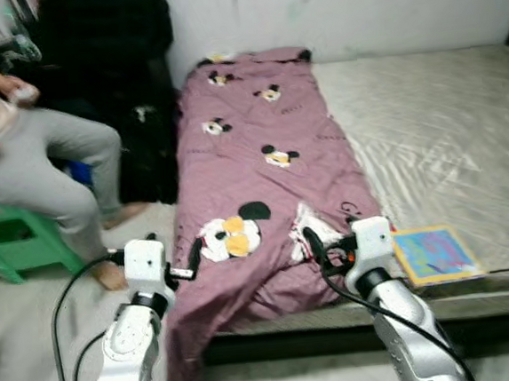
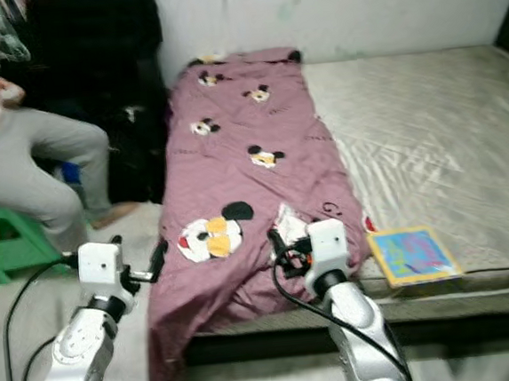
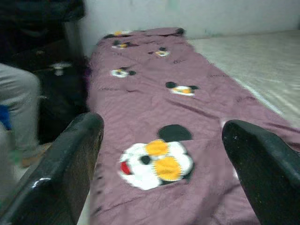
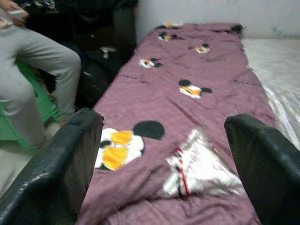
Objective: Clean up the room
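1. Left gripper (image 1: 182, 261), spread wide and empty, at the near left edge of the purple blanket (image 1: 263, 181) on the mattress (image 1: 437, 139).
2. Blanket probably soft, light, floppy; best pinched at the drooping near corner.
3. Right gripper (image 1: 311, 242), also spread, just short of a crinkly white wrapper (image 4: 199, 164).

Head eyes look down the bed; wrist cameras skim low over the same purple blanket (image 1: 260, 154).
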Motion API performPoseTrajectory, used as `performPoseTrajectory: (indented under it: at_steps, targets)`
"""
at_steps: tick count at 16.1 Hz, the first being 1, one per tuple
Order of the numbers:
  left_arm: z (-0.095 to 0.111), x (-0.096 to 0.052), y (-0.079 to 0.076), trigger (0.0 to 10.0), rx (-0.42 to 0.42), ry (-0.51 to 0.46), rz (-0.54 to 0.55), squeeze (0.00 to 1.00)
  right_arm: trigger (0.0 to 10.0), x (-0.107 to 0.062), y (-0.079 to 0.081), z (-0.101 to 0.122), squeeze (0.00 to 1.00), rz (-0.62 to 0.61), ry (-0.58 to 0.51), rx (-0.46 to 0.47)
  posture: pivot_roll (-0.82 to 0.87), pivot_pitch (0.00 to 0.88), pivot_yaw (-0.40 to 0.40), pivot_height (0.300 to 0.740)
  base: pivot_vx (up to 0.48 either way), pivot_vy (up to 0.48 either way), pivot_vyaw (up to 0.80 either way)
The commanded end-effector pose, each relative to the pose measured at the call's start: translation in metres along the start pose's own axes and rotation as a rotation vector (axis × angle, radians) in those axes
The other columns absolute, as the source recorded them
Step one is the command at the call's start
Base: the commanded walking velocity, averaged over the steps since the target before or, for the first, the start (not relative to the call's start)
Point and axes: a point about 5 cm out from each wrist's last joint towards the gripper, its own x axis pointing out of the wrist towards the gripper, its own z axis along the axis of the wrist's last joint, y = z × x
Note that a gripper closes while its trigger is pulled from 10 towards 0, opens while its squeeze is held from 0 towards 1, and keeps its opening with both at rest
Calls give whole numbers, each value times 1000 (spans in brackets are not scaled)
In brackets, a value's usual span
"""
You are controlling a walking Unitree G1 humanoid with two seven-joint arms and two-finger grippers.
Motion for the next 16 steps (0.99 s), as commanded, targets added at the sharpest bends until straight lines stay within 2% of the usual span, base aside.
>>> performPoseTrajectory:
  at_steps: [1, 16]
  targets:
    - [2, 2, -2, 10000, -1, -2, -29, 0, 10000, 0, 0, -1, 0, -7, 7, 6, -29, 0, 9, 740, 0, 0, 0]
    - [1, 2, -1, 10000, -18, 17, -27, 0, 10000, -1, -1, 4, 0, -7, -6, -21, -33, 0, 6, 740, 257, 0, 0]
